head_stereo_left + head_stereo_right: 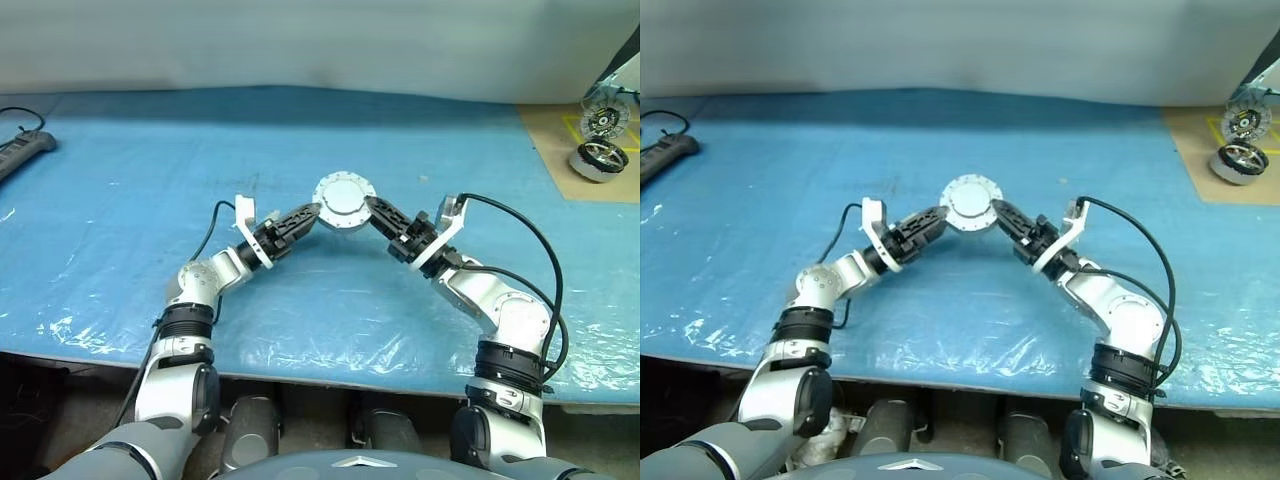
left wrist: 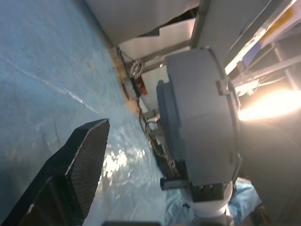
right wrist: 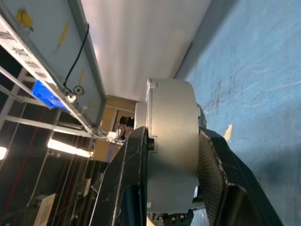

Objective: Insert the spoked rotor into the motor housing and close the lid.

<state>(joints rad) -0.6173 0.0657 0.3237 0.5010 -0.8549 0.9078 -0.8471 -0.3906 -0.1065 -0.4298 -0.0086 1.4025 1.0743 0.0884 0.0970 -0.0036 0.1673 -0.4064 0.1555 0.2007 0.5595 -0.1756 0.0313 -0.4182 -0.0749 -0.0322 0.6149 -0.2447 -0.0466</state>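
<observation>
Right gripper (image 1: 372,207) clamps the motor housing (image 1: 344,201); left gripper (image 1: 308,215), spread wide, empty, just beside. Two wheel-like parts (image 1: 601,144) far right; power strip (image 1: 24,152) far left.

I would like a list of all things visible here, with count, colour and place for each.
motor assembly: one, silver-grey round disc, held up above the table's middle.
table cover: one, blue plastic sheet, over the whole table.
power strip: one, grey, far left edge.
board: one, tan, far right corner.
round parts on the board: two, silver and dark, far right.
right end effector: one, black fingers, shut on the motor assembly's flat faces.
left end effector: one, black fingers, open beside the motor assembly.
</observation>
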